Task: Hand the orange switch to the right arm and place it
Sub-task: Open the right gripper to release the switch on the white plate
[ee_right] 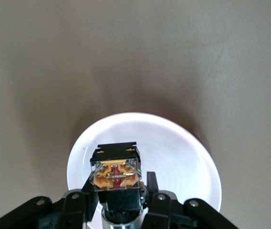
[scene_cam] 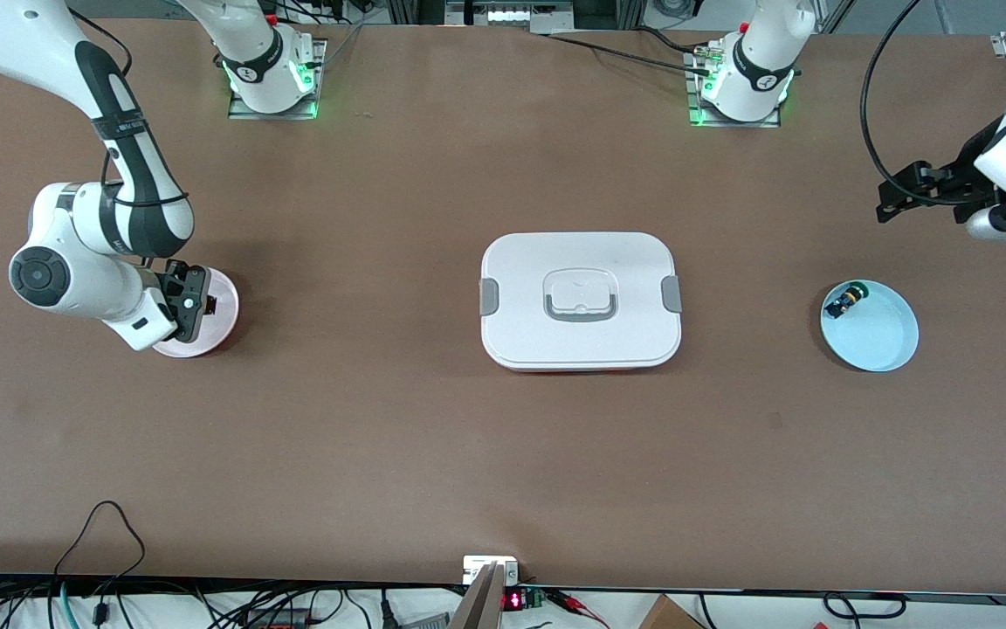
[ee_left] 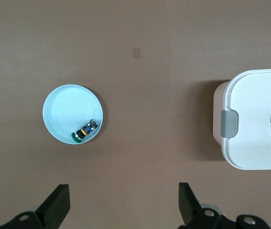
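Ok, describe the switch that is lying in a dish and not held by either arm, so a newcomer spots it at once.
Start from the white lidded box in the middle of the table and go toward the left arm's end to the pale blue round dish. The green-faced switch lies on its side at the dish's rim. Unlike the orange switch in the right pincer, it has a black body with blue parts.

Left gripper (ee_left: 123,205) hangs over bare table (ee_left: 145,71), fingers (ee_left: 59,202) spread wide, nothing between them. Pale blue dish (ee_left: 66,109) holds a small black switch (ee_left: 84,130) with green face, at its rim. White lidded box (ee_left: 255,114), grey latch, well apart.
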### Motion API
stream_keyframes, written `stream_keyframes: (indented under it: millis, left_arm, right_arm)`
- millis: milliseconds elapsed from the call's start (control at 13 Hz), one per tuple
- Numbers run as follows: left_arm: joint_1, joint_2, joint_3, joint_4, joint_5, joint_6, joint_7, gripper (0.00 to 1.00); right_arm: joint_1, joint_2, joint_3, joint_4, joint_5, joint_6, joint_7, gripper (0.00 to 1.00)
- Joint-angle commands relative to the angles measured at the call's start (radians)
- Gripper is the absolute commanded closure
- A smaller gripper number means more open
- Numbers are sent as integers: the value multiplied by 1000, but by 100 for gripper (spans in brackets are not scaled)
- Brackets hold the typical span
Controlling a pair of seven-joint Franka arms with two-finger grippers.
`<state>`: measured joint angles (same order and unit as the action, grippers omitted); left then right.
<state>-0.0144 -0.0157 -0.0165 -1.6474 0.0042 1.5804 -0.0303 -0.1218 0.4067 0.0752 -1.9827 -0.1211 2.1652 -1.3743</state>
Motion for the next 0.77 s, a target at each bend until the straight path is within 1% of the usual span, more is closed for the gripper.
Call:
stream_keyframes:
  millis: [0, 154, 386, 694]
  left_arm:
    - [4, 11, 4, 14, 19, 3, 13, 0]
    - [10, 11, 9, 15, 19, 1, 16, 0]
    - [8, 11, 6, 15, 19, 1, 16, 0]
    - [10, 11, 6, 15, 19, 1, 16, 0]
  right_arm:
    - [-25, -3, 6, -27, -18, 28, -22, 98]
    - [-25, 9, -5, -31, -90, 69, -22, 97]
    - [-33, 17, -6, -64, -126, 158, -22, 97]
    - [-44, 26, -6, -140, -127, 274, -22, 97]
